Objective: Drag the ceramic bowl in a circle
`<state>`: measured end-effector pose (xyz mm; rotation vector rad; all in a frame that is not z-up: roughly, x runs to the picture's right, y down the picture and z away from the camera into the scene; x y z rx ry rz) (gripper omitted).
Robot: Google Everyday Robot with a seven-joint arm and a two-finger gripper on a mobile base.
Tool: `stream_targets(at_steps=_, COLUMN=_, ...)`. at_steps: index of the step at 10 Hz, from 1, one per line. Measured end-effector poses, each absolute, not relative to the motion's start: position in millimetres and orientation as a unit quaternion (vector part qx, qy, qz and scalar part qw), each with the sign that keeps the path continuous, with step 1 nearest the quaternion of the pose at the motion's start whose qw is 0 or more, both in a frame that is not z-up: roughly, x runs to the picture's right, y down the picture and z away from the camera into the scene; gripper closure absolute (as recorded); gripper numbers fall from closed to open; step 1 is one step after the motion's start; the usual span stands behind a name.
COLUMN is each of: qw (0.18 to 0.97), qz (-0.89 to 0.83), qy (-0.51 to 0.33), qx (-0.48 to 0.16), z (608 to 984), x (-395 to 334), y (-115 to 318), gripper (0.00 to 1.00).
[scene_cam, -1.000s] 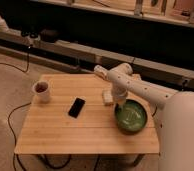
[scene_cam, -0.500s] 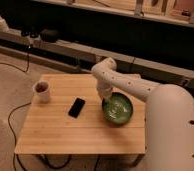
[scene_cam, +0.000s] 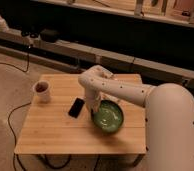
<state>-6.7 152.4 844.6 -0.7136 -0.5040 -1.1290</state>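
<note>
Arm (scene_cam: 140, 95): white, reaches from the right across the table's far right part and bends down to the bowl.
Table (scene_cam: 50, 130): light wood, on a grey floor.
Bowl (scene_cam: 110, 119): green, glossy, right of the table's centre, tilted a little.
Phone (scene_cam: 76, 107): dark, flat, just left of the bowl.
Mug (scene_cam: 42, 91): white, far left, well apart from the bowl.
Gripper (scene_cam: 94, 108): at the bowl's left rim, between phone and bowl; cannot tell its state.

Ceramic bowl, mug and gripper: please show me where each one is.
ceramic bowl (scene_cam: 109, 118): camera view, middle of its green inside.
mug (scene_cam: 42, 95): camera view, its white side wall.
gripper (scene_cam: 95, 108): camera view, its tip at the bowl's left rim.
</note>
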Motion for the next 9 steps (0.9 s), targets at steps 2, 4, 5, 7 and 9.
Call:
stream_targets(at_steps=2, qw=0.744, qz=-0.523, qy=-0.239, qx=-0.34, z=832.4, x=0.3, y=175.9, gripper=0.85)
stream_targets(at_steps=4, qw=0.745, qz=-0.508, qy=-0.244, qx=-0.358, z=819.2, x=16.6, y=198.5, gripper=0.85)
stream_targets(at_steps=5, qw=0.749, qz=-0.496, qy=-0.244, qx=-0.365, z=815.1, x=27.0, y=207.0, gripper=0.85)
stream_targets(at_steps=7, qw=0.764, qz=-0.466, qy=-0.234, qx=-0.38, z=816.2, x=56.6, y=219.3, gripper=0.85)
stream_targets(at_steps=9, qw=0.793, qz=-0.428, qy=-0.197, qx=-0.386, z=828.8, x=102.7, y=213.1, gripper=0.85)
